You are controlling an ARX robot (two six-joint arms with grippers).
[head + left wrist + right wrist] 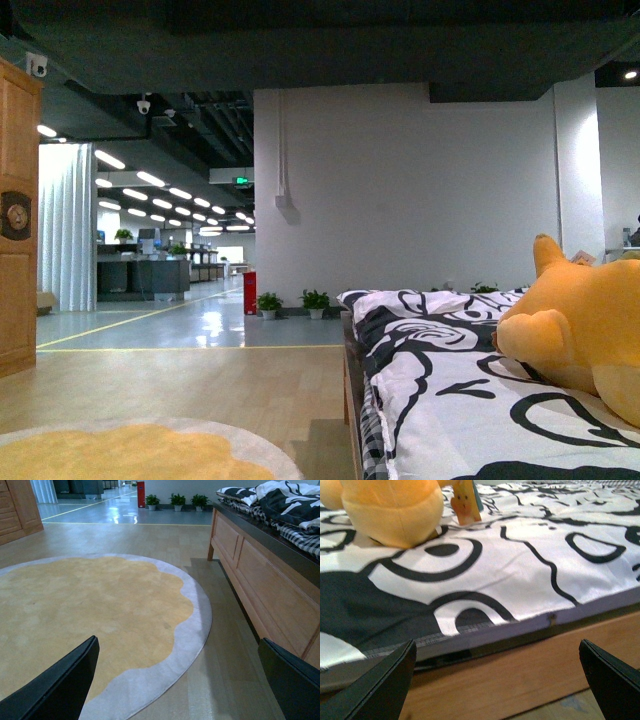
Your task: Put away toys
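Plush animal (588, 330), orange-yellow, lies on the black-and-white quilt (430, 395) of the wooden bed (351, 400) at my 2 o'clock, with a small orange tag (465, 504) just beside it. My right gripper (497, 642), fingers spread wide and holding nothing, hangs by the bed's side rail, apart from the plush. My left gripper (177, 642), equally spread, hangs over the grey edge of the round yellow rug (100, 605) at 11 o'clock. Farther, at 10 o'clock, is a wooden cabinet (15, 220); its fronts are closed and its contents hidden. Farthest, near 12 o'clock, potted plants (268, 303) stand against a white wall (400, 190).
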